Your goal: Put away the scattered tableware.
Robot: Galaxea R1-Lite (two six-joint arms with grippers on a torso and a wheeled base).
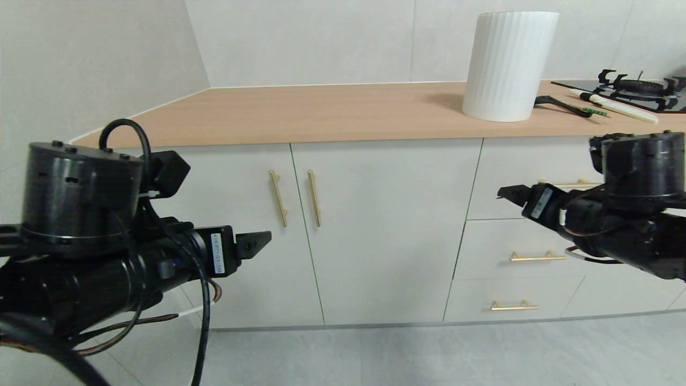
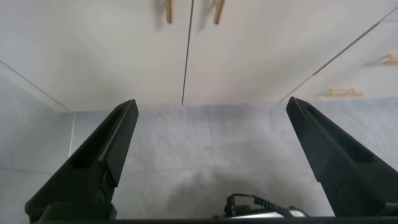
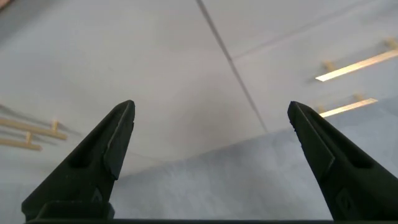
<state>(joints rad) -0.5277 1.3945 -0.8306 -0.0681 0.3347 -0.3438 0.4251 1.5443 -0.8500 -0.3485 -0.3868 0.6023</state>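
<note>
The wooden countertop (image 1: 321, 112) carries a white ribbed cylinder (image 1: 509, 64), a black utensil (image 1: 560, 103) and a pale utensil (image 1: 627, 111).

A pale wooden countertop (image 1: 300, 115) runs across the upper half of the frame below a light tiled wall (image 1: 321, 37). At the far upper right a black gas hob (image 1: 640, 86) sits on the countertop. Beneath the countertop, at centre, are two off-white cabinet doors (image 1: 386, 230), their upright brass handles (image 1: 278, 198) close together on either side of the seam. To the right is a stack of drawers (image 1: 514, 236) with level brass pulls (image 1: 537, 257). Grey floor tiles (image 1: 429, 354) fill the bottom.
</note>
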